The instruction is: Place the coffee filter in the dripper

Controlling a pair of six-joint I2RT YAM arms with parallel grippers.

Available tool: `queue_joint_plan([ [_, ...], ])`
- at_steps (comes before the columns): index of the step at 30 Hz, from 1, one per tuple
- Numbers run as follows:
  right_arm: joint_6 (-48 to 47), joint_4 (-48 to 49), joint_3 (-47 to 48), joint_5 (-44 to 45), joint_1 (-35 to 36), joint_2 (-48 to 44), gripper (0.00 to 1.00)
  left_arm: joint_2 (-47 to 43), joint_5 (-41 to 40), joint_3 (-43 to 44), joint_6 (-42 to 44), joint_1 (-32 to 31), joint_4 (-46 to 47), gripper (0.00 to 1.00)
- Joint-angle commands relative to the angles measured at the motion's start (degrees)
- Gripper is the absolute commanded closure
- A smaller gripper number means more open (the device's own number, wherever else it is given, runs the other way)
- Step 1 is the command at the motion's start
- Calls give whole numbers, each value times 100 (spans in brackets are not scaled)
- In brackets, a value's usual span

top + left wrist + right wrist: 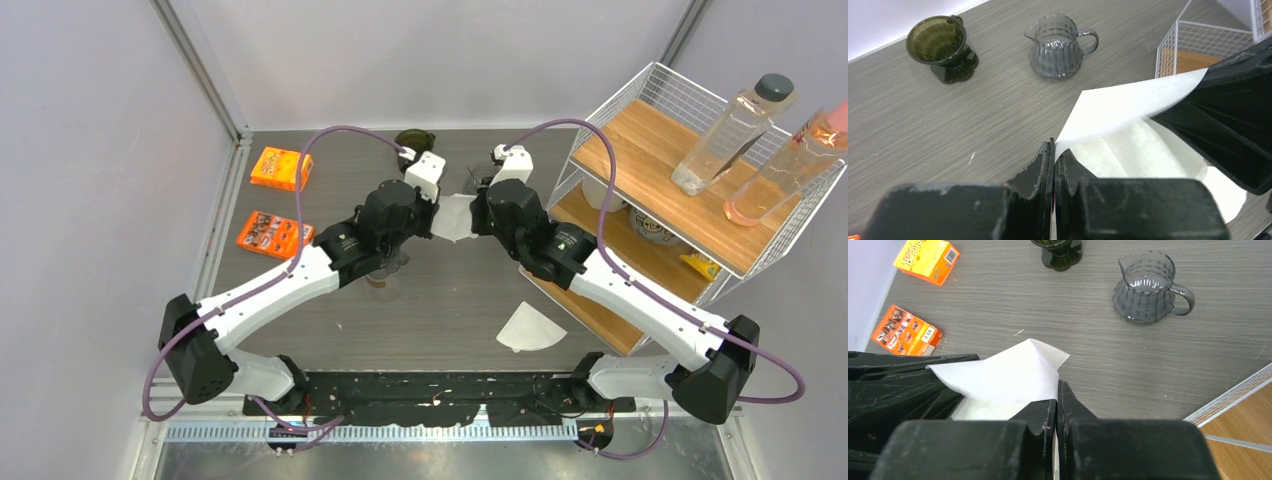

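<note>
Paper filter [455, 217]: 2 | dripper [943, 47]: 1 | orange box [281, 168]: 2 | carafe [1057, 52]: 1

We recorded the coffee filter [1128, 107] as thin, white, matt paper, creased. The dripper [943, 47] was glossy, translucent olive; the jug [1055, 52] was ribbed, glossy smoked grey. The bench [923, 125] showed a matt grey wood-grain finish. The left tool [1053, 150] and right tool [1057, 395] were scuffed matt black plastic. The rack [640, 140] combined white wire with wooden shelves.
</note>
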Motion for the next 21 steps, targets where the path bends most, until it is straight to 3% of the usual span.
queue_joint_plan([
  [1, -340, -131, 320, 219, 13, -2, 95, -226, -124, 339, 400, -34, -459, 92],
  [12, -637, -436, 390, 196, 13, -9, 95, -321, -68, 377, 420, -34, -662, 94],
  [21, -759, -271, 367, -371, 9, -41, 94, -339, 129, 431, 171, -34, -616, 94],
])
